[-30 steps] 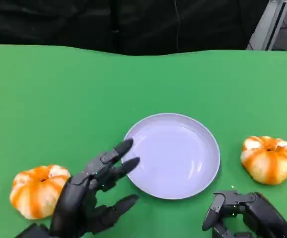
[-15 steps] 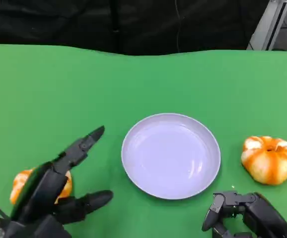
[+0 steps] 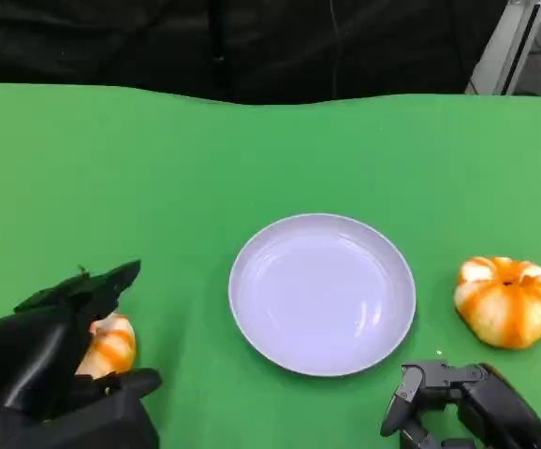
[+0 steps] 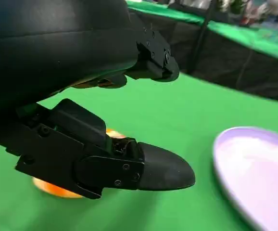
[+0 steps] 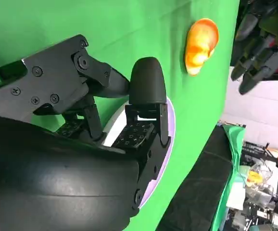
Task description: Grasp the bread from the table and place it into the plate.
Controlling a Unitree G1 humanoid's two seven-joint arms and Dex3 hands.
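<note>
Our left hand (image 3: pixel 51 374) hovers over the left bread (image 3: pixel 109 344), fingers spread above and below it, nothing gripped yet — though the head view hides most of the loaf, so contact is hard to judge. We should settle lower, centre the bread between the fingers, then close gently. The plate (image 3: pixel 322 294) sits empty mid-table; a second bread (image 3: pixel 508 300) lies right of it. Our right hand (image 3: pixel 462 407) rests curled, empty.

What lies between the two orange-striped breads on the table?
In the head view, the lavender plate, with nothing on it, lies between the left bread and the right bread, with bare green cloth either side.
</note>
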